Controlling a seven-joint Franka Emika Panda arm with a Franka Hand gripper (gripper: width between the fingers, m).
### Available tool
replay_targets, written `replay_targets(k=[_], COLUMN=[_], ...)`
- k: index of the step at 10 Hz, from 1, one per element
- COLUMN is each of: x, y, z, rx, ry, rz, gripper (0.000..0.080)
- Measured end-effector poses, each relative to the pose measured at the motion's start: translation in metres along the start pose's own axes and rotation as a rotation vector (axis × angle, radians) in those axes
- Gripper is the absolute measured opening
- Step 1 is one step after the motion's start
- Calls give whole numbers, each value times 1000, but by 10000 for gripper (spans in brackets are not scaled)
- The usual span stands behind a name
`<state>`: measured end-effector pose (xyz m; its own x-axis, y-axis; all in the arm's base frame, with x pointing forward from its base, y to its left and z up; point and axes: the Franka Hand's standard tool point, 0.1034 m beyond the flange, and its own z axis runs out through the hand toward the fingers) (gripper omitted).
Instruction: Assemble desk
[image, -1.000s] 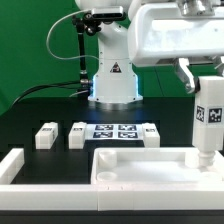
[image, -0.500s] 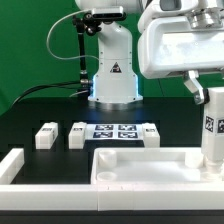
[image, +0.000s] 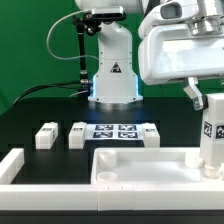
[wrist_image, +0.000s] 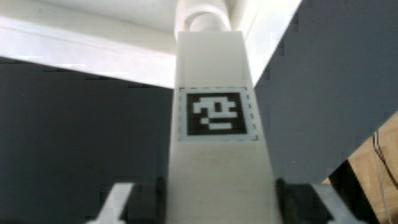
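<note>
A black bench (image: 50, 105) is seen in front of a green backdrop (image: 30, 40). At the exterior view's left, a long white border bar (image: 12, 166) is laid near the bench's front corner.

Further right, toward the middle of the bench, two short white loose legs (image: 45, 135) (image: 78, 135) are laid side by side, slightly apart. Each is marked with a small black-and-white tag.

Just beside them the flat marker board (image: 117, 131) is placed, and a third leg (image: 151, 133) is set against its far side. Behind this row, at the bench's back edge, the arm's white base (image: 112, 78) is mounted.

In front of the row, along the bench's front edge, the desk's broad rimmed tabletop panel (image: 145, 166) is laid flat. It is spread from the middle of the bench to the exterior view's right edge.

At the far right, the held leg (image: 212, 140) is kept upright, with its lower end at the panel's front right corner. Whether it is seated in the panel cannot be told.

The pincer (image: 207, 108) is closed narrowly on this leg's upper part. In the wrist view, the held leg (wrist_image: 214, 70) is seen running straight away from the camera, with its tag facing it. It is clamped between the two fingers (wrist_image: 121, 205) of the pincer (wrist_image: 210, 205).
</note>
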<state>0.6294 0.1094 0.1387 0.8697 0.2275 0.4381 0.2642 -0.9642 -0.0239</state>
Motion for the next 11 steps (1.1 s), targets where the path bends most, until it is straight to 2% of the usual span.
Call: replay_targets(k=[4, 9, 11], x=[-2, -10, -9], y=[2, 1, 1], z=[3, 18, 19], rx=[-5, -1, -4], ry=[16, 4, 24], rz=[-1, 4, 4], gripper=[288, 288, 288])
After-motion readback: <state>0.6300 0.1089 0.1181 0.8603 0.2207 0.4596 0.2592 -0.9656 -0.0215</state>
